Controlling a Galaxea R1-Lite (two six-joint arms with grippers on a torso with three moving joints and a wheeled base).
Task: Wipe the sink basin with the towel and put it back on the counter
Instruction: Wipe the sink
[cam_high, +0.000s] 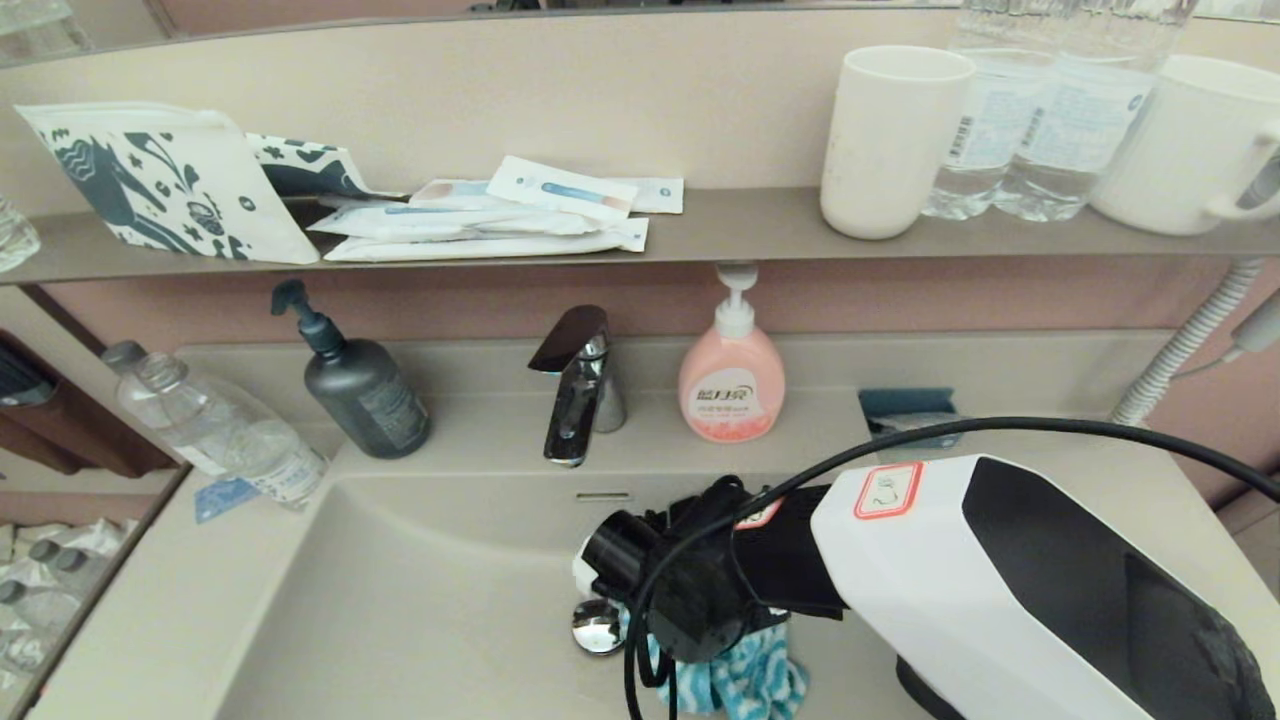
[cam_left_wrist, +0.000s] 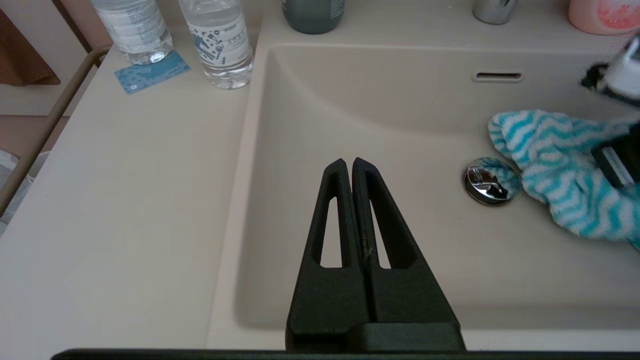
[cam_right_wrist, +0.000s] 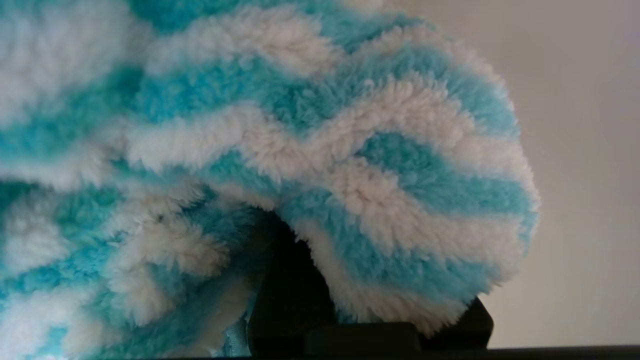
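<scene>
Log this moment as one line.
right gripper: holds towel in sink basin, beside drain plug | left gripper: shut, idle over basin

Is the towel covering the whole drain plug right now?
No. The towel overlaps only one edge of the drain plug; most chrome shows.

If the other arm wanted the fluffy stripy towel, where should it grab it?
Probably the loose end of the towel draped by the drain plug, coming from the left across the sink basin. That end lies free; the right gripper covers the rest. The left gripper is shut.
</scene>
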